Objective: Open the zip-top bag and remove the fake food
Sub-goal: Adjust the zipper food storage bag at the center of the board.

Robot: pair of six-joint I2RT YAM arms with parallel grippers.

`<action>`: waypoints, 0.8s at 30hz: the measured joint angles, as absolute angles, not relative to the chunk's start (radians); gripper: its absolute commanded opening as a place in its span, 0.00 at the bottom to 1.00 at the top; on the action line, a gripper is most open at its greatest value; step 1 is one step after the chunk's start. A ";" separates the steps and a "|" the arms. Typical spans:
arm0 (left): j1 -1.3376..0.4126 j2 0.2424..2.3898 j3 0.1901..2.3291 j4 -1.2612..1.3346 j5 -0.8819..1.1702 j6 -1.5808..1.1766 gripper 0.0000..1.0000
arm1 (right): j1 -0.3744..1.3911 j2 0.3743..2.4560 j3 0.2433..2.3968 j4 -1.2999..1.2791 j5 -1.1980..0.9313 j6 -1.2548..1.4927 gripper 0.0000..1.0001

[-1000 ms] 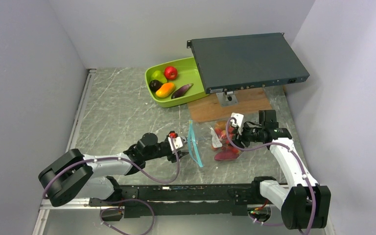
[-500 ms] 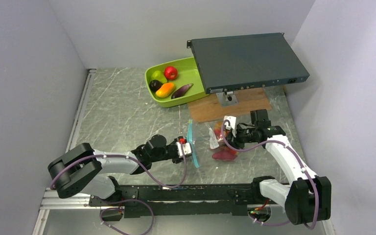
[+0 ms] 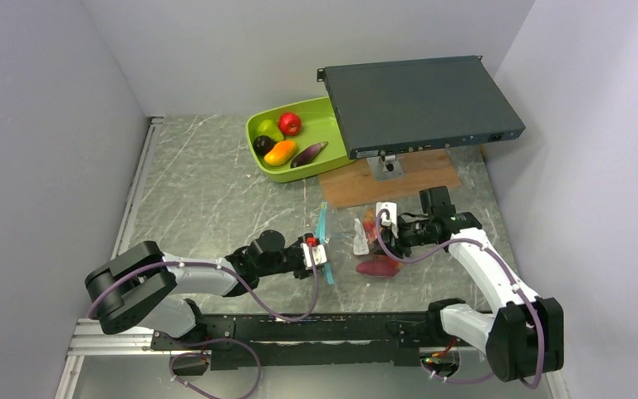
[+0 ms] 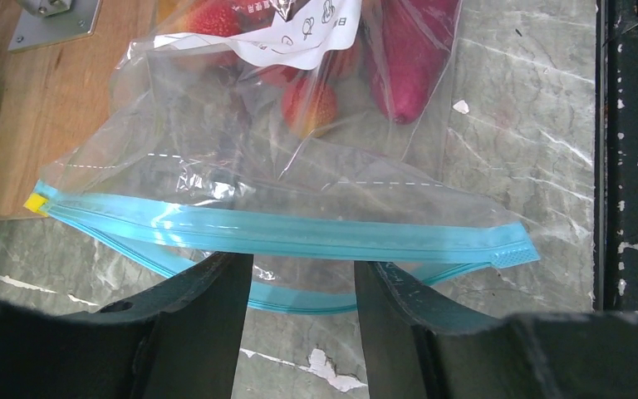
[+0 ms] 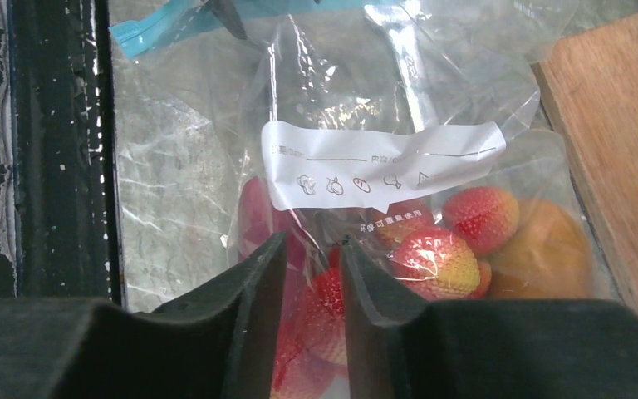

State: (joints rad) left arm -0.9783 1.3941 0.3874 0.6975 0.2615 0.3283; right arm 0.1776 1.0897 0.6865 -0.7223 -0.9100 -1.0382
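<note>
One bag (contents too bunched to count), one tray holding five fruits, one board, one dark box.

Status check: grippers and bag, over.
Left gripper open, straddling near lip of zip-top bag. Right gripper narrow over bag body, grip unclear. Mouth parted, fake food inside. Nothing blocking.

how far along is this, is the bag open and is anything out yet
Done: the blue zip strip of the zip-top bag looks parted, its two lips bowed apart. In hand: the left gripper straddles the near lip, jaws apart; the right gripper is down at the bag's fruit end, grip unclear. Left: the fake food, strawberries and more, is still inside the bag and has to come out.
</note>
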 measured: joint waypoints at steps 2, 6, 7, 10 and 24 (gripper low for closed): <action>-0.979 1.398 0.387 0.700 0.263 0.328 0.53 | 0.170 1.070 0.688 -0.741 -0.920 -1.053 0.42; -0.980 1.404 0.387 0.700 0.264 0.328 0.53 | 0.145 1.035 0.689 -0.769 -0.925 -1.079 0.48; -0.981 1.404 0.387 0.701 0.264 0.328 0.53 | 0.138 1.027 0.689 -0.772 -0.924 -1.083 0.49; -0.981 1.404 0.387 0.705 0.265 0.328 0.53 | 0.123 1.013 0.690 -0.773 -0.917 -1.083 0.51; -0.992 1.404 0.388 0.721 0.272 0.352 0.55 | 0.091 1.013 0.690 -0.686 -0.821 -0.974 0.62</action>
State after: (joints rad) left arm -0.9916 1.4044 0.3878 0.7212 0.2722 0.3519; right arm 0.0914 1.0126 0.6899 -0.6865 -0.8207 -0.9737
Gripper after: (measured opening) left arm 0.549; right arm 0.582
